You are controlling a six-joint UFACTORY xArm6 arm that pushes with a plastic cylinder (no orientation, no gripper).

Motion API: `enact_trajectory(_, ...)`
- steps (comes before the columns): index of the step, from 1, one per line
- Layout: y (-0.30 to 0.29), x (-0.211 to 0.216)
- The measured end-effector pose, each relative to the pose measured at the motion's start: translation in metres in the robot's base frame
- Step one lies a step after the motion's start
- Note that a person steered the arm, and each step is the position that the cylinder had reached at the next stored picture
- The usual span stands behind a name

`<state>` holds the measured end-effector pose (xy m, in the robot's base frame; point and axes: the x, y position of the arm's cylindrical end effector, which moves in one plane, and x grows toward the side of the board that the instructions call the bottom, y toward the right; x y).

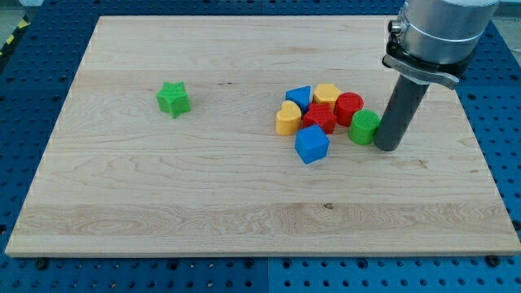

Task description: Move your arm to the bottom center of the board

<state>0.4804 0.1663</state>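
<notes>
My tip (387, 147) rests on the wooden board (203, 203) at the view's right, touching or just beside the right side of a green cylinder (364, 127). Left of it lies a cluster: a red cylinder (348, 107), a yellow block (326, 94), a blue triangular block (299, 98), a red star-shaped block (319, 119), a yellow heart-shaped block (287, 120) and a blue block (311, 144). A green star (173, 98) sits alone at the view's left.
The board lies on a blue perforated table (505, 98). The arm's grey body (440, 32) hangs over the board's top right corner.
</notes>
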Motion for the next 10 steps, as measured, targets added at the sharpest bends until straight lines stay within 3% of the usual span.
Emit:
enact_trajectory(3,-0.014,0.085)
enact_trajectory(7,-0.031,0.11)
enact_trajectory(10,-0.125,0.12)
